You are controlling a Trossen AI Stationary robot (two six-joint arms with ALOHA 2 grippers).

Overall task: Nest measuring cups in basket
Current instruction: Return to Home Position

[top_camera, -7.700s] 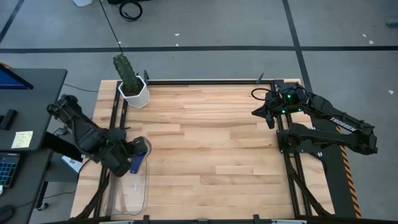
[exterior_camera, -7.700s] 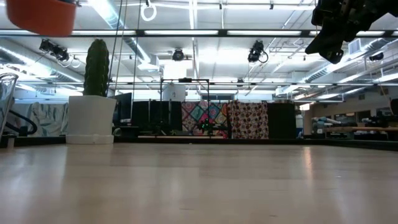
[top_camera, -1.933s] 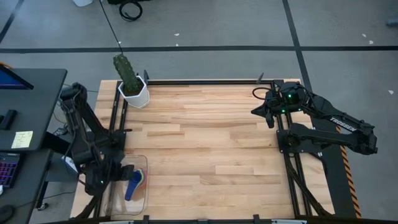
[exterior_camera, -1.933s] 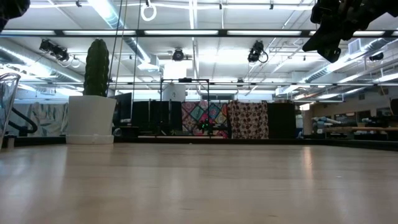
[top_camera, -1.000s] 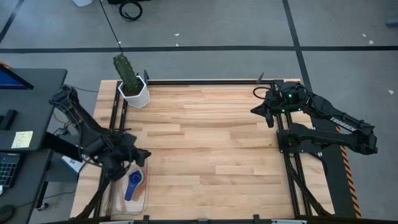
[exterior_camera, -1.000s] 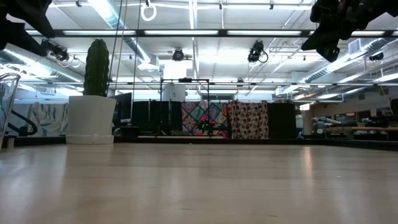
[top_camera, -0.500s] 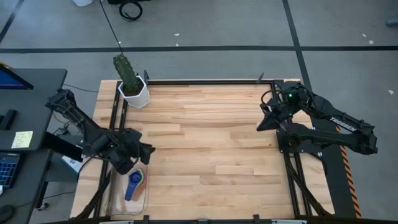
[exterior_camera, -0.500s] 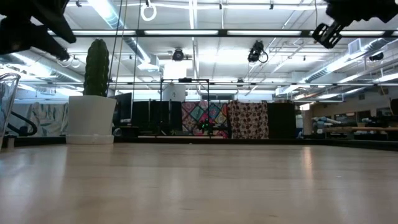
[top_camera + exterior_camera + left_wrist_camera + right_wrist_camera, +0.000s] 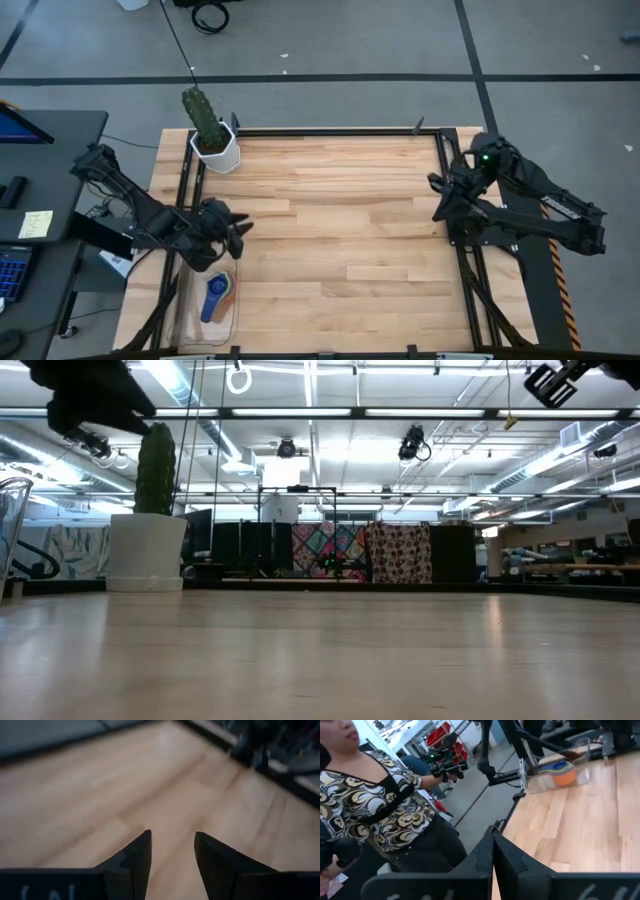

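Note:
The measuring cups [image 9: 215, 293] sit nested in one stack inside the clear basket [image 9: 193, 318] at the table's near left corner, a blue cup and handle on top. In the right wrist view the stack [image 9: 562, 772] shows an orange cup at the bottom, in the basket [image 9: 538, 783]. My left gripper [image 9: 240, 228] hovers open over bare wood just beyond the basket's far end; nothing is between its fingers [image 9: 172, 847]. My right gripper [image 9: 438, 205] is shut and empty, held high by the table's right edge [image 9: 493, 847].
A white pot with a green cactus-like plant [image 9: 213, 143] stands at the far left corner, also in the low view [image 9: 146, 550]. A person in a patterned top [image 9: 385, 805] stands off the table's near side. Bare wood [image 9: 340, 230] spans the middle.
My left gripper has moved away from the basket toward the table's far edge, sinking a little and rolling about its own axis, its fingers open as before. My right gripper has swung round at the wrist and risen slightly, still shut. The cups lie still in the basket.

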